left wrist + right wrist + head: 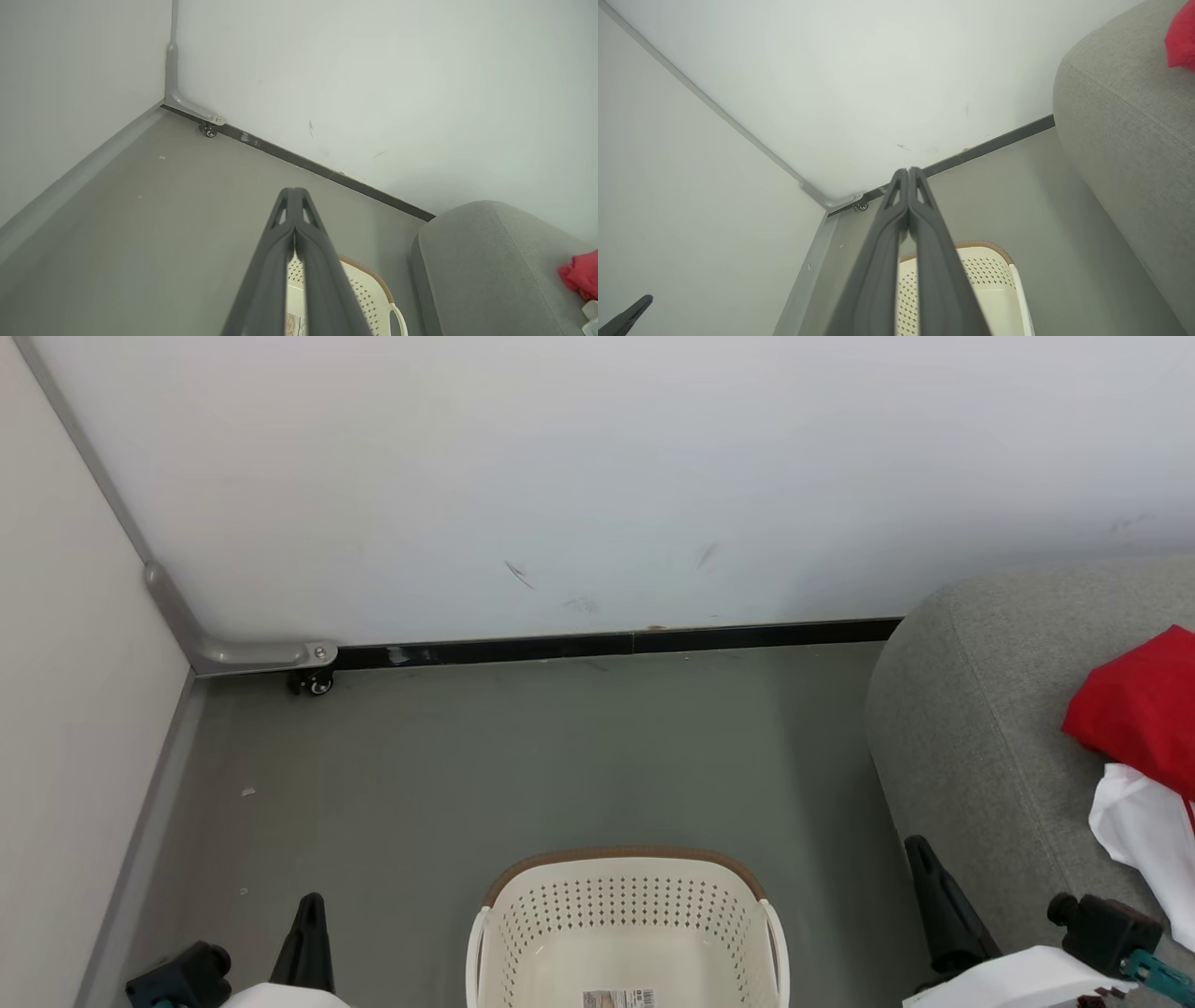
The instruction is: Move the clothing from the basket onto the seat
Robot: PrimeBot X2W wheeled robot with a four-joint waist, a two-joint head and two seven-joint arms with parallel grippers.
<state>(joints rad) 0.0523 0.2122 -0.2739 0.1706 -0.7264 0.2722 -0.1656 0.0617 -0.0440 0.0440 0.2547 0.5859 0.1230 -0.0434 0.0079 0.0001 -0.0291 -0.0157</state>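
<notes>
basket (625, 915): no garment seen inside | clothing (1134, 705): on seat (971, 728), 3 o'clock | left pincer (293, 191), right pincer (908, 170): both closed, empty | step: transfer seemingly done | next: check basket's hidden near end

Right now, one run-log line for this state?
basket: visible part empty | clothing: on seat | left gripper: shut, holding nothing | right gripper: shut, holding nothing

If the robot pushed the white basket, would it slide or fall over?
Probably slides: the basket looks like thin holey plastic, nothing seen inside, so likely light. The floor looks smooth. Its wide shape likely resists tipping.
</notes>
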